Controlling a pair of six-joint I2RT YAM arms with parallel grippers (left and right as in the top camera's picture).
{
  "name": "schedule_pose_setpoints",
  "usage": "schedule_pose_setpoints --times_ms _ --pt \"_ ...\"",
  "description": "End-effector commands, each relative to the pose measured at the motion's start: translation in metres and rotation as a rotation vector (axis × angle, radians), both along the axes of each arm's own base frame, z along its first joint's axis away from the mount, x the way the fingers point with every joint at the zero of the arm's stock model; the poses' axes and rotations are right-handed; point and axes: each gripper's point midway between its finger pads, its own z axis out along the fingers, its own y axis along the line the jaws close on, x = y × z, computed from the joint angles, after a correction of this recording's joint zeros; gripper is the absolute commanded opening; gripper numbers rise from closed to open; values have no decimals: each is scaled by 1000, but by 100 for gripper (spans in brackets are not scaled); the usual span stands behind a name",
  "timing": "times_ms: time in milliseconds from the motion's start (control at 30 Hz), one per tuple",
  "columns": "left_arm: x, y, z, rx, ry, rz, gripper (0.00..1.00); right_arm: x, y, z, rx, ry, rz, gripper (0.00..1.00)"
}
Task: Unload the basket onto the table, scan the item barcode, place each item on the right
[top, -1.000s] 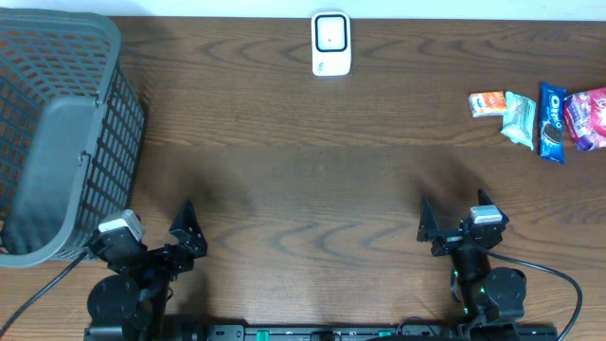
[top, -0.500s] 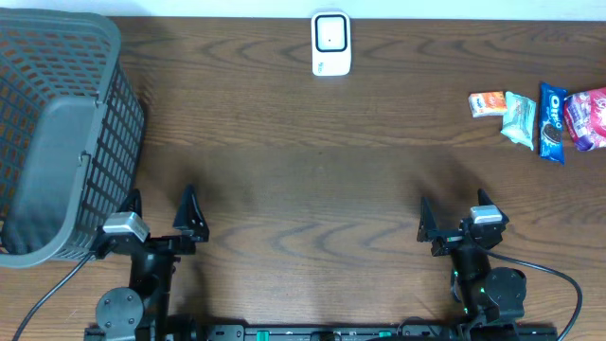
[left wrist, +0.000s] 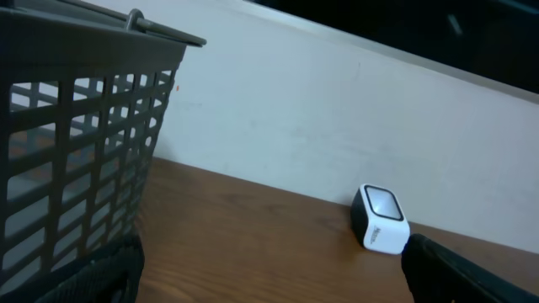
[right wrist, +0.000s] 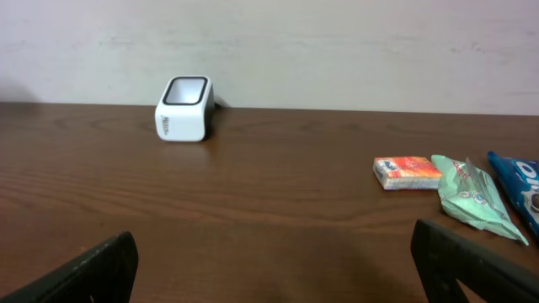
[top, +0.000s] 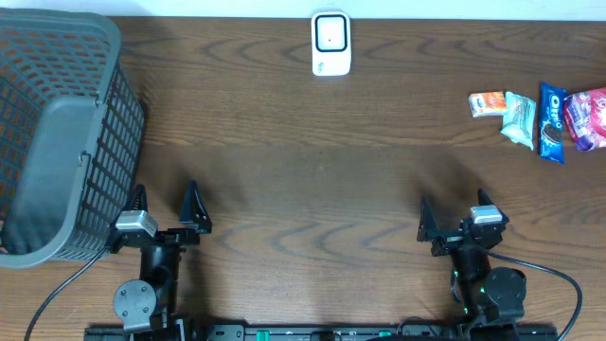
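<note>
Sitting at the near edge of the table point(top: 312, 170), the left gripper point(top: 166, 201) and right gripper point(top: 453, 212) are spread wide and hold nothing. The blue Oreo pack point(top: 552, 121) lies at the far right among other snacks point(top: 519, 117), well apart from the white scanner point(top: 330, 44).

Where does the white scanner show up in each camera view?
Overhead: scanner at top centre, near the far edge.
Left wrist: scanner lower right of centre, to the right of the basket.
Right wrist: scanner upper left, well left of the orange packet.
Shared landmark: the pale wall just behind it.
</note>
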Motion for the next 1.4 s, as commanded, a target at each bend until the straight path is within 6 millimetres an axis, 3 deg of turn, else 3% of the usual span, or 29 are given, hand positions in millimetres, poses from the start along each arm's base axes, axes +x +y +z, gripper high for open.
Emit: schedule_pose_setpoints --times_ms 0,100,233,333,1367 --pt "0 0 -1 29 1 0 98 0 -4 -1 13 1 -18 99" --pt "1 -1 -13 28 51 -6 98 0 -4 -1 13 1 -18 99" --pt "0 -18 -40 175 146 -99 98 0 -4 -1 13 1 -18 99" --pt "-2 -18 -63 213 235 -107 98 0 -4 -1 13 1 -18 99" --pt "-2 -18 -64 219 240 -107 98 0 -4 -1 13 1 -18 99"
